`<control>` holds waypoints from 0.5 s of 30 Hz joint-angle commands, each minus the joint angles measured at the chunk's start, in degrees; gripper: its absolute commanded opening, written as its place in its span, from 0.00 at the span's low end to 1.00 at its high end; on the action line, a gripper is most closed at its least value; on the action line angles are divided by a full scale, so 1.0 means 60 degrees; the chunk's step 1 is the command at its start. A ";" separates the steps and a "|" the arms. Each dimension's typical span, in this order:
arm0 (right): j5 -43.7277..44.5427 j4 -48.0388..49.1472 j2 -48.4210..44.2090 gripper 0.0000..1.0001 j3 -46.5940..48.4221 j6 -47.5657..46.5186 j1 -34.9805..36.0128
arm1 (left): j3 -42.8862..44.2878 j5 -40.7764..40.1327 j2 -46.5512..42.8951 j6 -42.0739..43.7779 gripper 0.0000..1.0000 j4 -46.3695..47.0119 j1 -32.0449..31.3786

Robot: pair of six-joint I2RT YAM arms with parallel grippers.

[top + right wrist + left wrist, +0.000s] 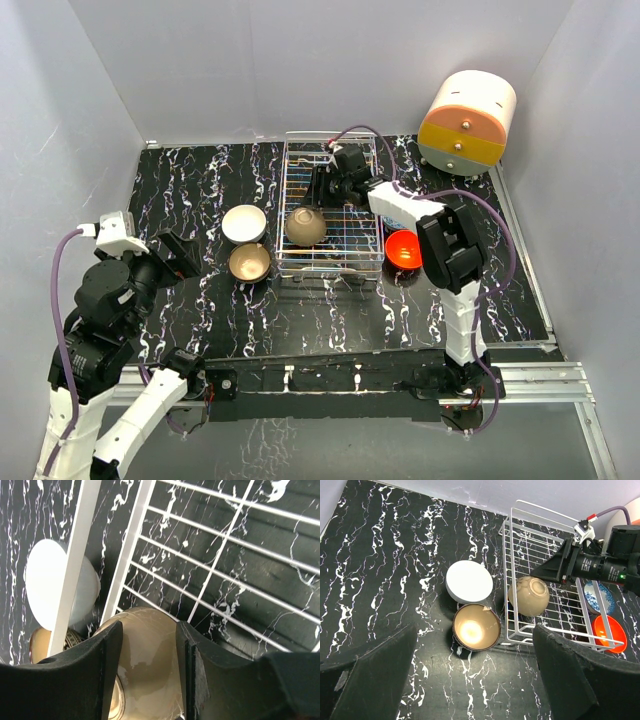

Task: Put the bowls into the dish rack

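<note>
The wire dish rack (350,160) stands at the table's middle back. The tan bowl (306,227) lies tilted in its near left corner, and also shows in the left wrist view (529,596) and the right wrist view (147,665). My right gripper (328,190) hovers open over the rack just behind that bowl, fingers (195,670) apart from it. The white bowl (244,223) and the dark brown bowl (249,263) sit on the table left of the rack. The red-orange bowl (404,248) sits right of the rack. My left gripper (475,680) is open and empty, near left of the dark bowl (476,627).
A cream-and-orange cylindrical box (467,122) stands at the back right. A blue-patterned white thing (596,594) lies beside the rack's right side, partly under my right arm. The enclosure's grey walls close in the table's sides and back.
</note>
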 commanded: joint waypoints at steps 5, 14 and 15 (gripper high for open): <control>-0.0389 0.0005 -0.0949 0.48 -0.1358 -0.0655 0.0298 | -0.0117 -0.0020 -0.0015 0.0065 0.97 0.0062 -0.0044; -0.0589 0.0498 -0.1283 0.48 -0.1924 -0.0407 0.0636 | -0.0158 0.0020 -0.0015 0.0033 0.97 0.0037 -0.0043; -0.0643 0.0504 -0.1286 0.48 -0.1916 -0.0392 0.0668 | -0.0162 0.0019 -0.0014 0.0041 0.97 0.0039 -0.0052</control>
